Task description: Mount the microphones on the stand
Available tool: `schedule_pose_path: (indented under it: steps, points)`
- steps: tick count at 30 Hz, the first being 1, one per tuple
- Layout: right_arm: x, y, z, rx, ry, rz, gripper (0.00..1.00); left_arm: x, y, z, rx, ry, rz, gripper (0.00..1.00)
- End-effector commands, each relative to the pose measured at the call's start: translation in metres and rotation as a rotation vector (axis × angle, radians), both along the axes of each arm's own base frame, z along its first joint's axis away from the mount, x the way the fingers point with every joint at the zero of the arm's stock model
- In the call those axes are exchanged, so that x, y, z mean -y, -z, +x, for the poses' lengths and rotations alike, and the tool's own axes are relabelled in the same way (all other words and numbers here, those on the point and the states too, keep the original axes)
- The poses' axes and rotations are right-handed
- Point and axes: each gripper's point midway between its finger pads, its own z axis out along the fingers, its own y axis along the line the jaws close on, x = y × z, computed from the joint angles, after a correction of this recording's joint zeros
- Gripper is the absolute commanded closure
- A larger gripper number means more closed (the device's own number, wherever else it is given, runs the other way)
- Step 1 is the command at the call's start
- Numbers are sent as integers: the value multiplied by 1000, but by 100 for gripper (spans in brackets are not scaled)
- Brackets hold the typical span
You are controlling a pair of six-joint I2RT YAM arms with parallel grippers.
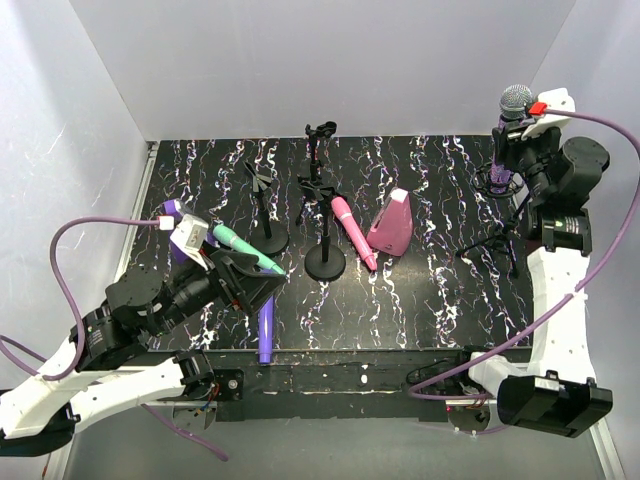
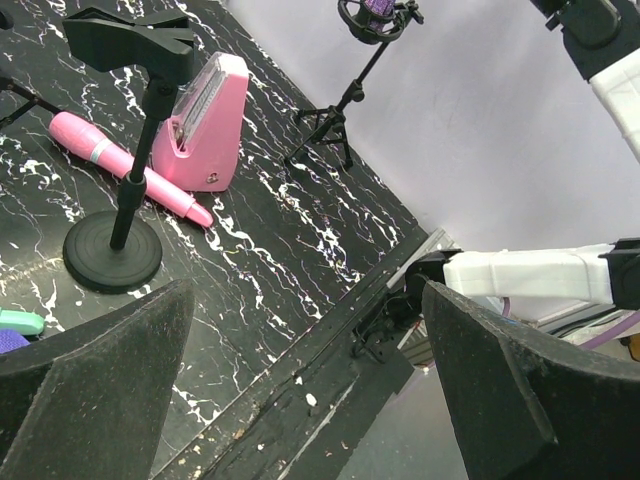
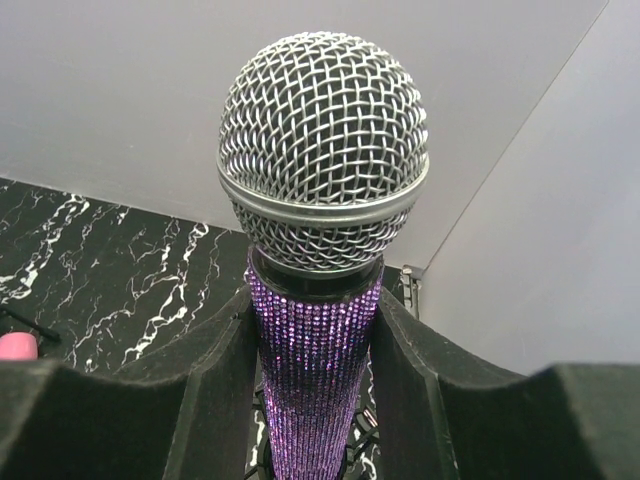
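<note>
1. Right wrist view: the right gripper [image 3: 315,350] has its jaws closed on the glittery purple microphone with a silver mesh head [image 3: 322,150]. It grips the body just under the head, and the microphone stands upright.
2. From above, that microphone is over the black tripod stand with a ring clip on top [image 1: 500,182], at the far right of the black marbled worktop [image 1: 430,290]. Its tail seems to be in the ring; how deep, I cannot tell.
3. To seat it well, hold it vertical and press straight down the ring's axis. Avoid any sideways push that could tip the light tripod, and part the jaws only once the clip holds.
4. The left gripper [image 2: 308,300] has its jaws wide and empty, near the mint green microphone [image 1: 245,250] and the plain purple microphone [image 1: 265,335]. The pink microphone [image 1: 352,232] lies beside a black round-base stand [image 1: 325,262]. None of these three is mounted.
</note>
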Motion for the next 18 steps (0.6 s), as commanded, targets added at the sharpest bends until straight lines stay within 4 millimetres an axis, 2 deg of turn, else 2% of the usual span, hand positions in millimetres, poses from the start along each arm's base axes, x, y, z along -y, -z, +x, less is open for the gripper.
schedule_pose_path:
  steps: [1,7,10,18]
  points:
    - [26,75,-6,-211,96,11,99,-4,6,1,-8,-15,11,2]
    - [37,97,-10,-239,140,43,99,-5,6,0,-12,-15,8,2]
    - [47,97,-7,-200,180,8,99,-5,4,0,-10,-14,4,2]
    - [40,113,-6,-244,116,19,99,-6,3,-1,-14,-13,-5,2]
